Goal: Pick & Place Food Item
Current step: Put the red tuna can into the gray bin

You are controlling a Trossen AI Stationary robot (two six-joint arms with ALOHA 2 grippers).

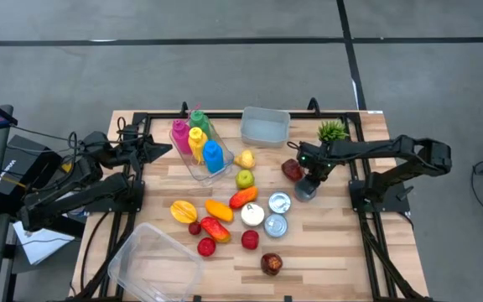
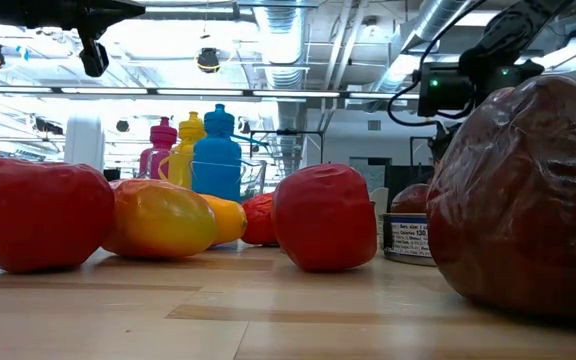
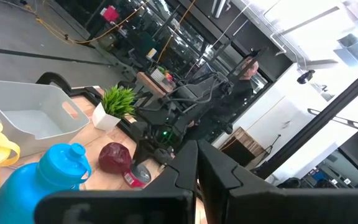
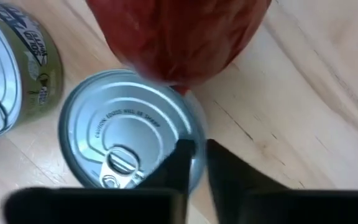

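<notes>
Right gripper (image 4: 194, 163) — fingers pinched narrow over the rim of a can (image 4: 129, 140), seemingly nipping its edge to lift. A dark red fruit (image 4: 179, 37) lies just beyond the fingertips. Left gripper (image 3: 199, 180) closed, idle.

Pale striped wooden table (image 1: 325, 252). Pink, yellow and blue bottles (image 1: 198, 143) upper centre. Silver can (image 4: 129, 140) with grey lid, dark red fruit (image 4: 176, 37) above. Green plant (image 1: 332, 130) upper right. Red, orange, yellow produce (image 1: 216, 220) centre.
</notes>
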